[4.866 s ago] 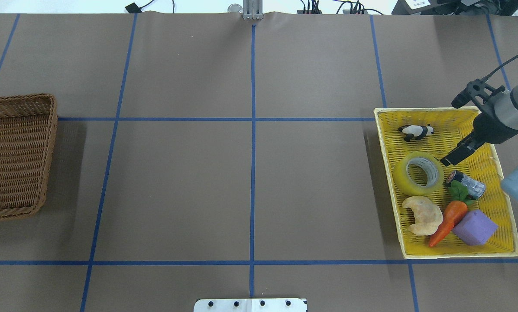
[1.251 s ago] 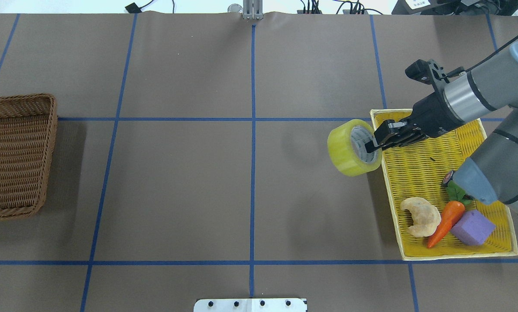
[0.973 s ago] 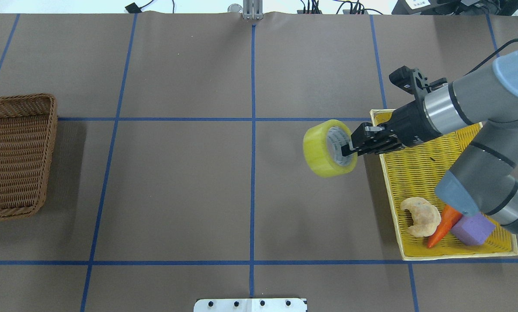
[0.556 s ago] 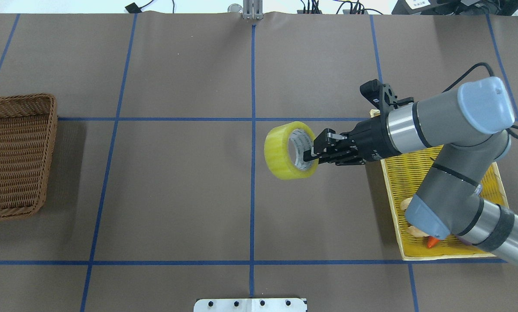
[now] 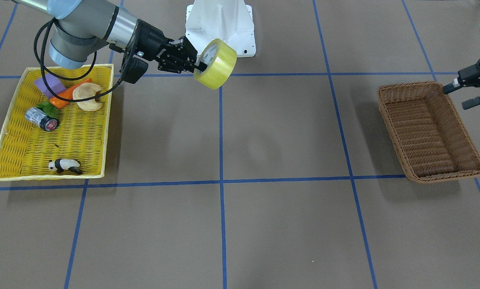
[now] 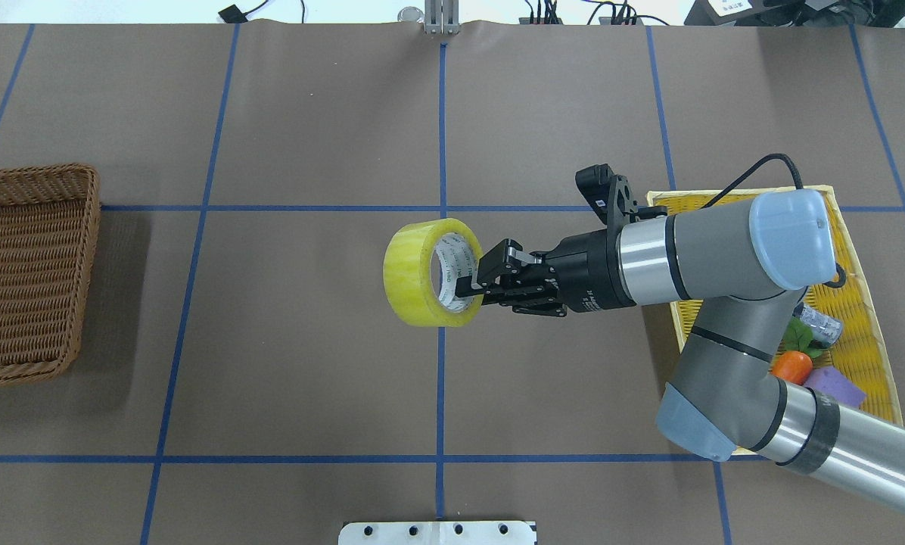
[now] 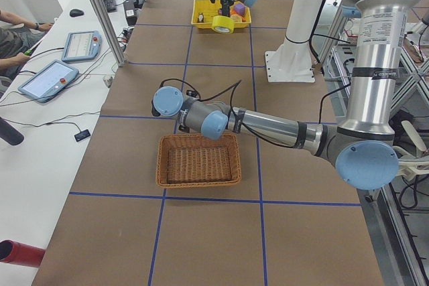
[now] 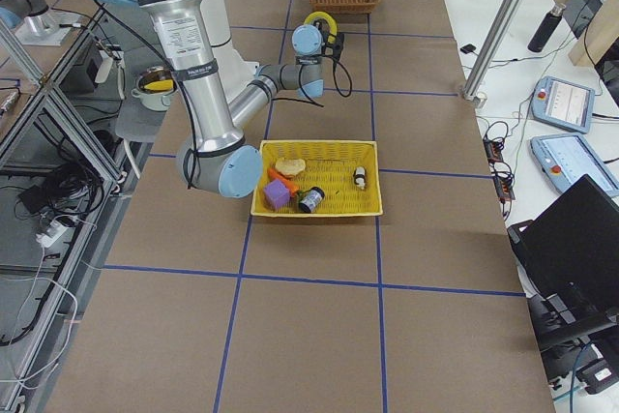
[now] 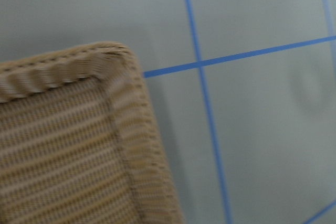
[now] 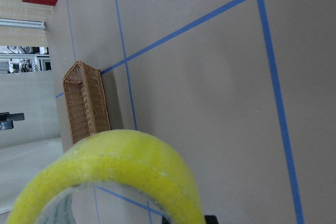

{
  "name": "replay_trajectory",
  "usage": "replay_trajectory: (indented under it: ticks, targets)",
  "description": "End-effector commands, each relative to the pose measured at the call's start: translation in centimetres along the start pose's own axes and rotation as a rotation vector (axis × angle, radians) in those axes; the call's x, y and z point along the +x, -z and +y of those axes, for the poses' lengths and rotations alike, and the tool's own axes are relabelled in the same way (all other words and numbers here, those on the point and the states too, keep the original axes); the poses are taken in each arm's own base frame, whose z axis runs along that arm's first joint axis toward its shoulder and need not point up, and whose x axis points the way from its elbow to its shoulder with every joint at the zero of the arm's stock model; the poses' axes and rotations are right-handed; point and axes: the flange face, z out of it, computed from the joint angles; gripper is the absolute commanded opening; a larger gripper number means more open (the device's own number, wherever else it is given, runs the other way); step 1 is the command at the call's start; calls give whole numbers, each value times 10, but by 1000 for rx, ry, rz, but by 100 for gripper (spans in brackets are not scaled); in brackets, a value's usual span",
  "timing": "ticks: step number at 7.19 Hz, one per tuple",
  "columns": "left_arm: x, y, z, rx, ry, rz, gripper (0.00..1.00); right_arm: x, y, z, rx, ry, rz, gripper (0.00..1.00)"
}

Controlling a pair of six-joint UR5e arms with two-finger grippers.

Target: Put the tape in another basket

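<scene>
While the right hand (image 6: pixel 474 276) is clamped on the wall of the tape (image 6: pixel 415 276), one finger inside the core, the roll hangs on edge, clear of the desk (image 6: pixel 309 363), about midway between its left and right edges. Basket (image 6: pixel 29 272) sits at the left edge, well apart from the roll. Left hand (image 5: pixel 460 96), fingers apart, hovers just beside the far, tray-side corner of the basket. Yellow tray (image 5: pixel 71 136) lies at the right edge.
</scene>
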Motion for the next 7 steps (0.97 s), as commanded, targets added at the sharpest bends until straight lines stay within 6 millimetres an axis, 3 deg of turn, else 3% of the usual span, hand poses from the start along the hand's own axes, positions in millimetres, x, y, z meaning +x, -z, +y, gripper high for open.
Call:
replay_trajectory:
  ticks: [1, 3, 5, 7]
  targets:
    - [31, -11, -14, -47, -21, 90, 98, -3, -9, 13, 1, 3, -39, 0]
    - [68, -26, -32, -72, -104, 102, 98, -3, -14, 19, -2, 1, -46, 0]
    - [102, -58, -38, -113, -185, 87, 98, -4, -14, 22, -10, 7, -60, 0]
    - [106, -90, -40, -3, -345, -116, 98, -3, -14, 23, -9, 12, -74, 0]
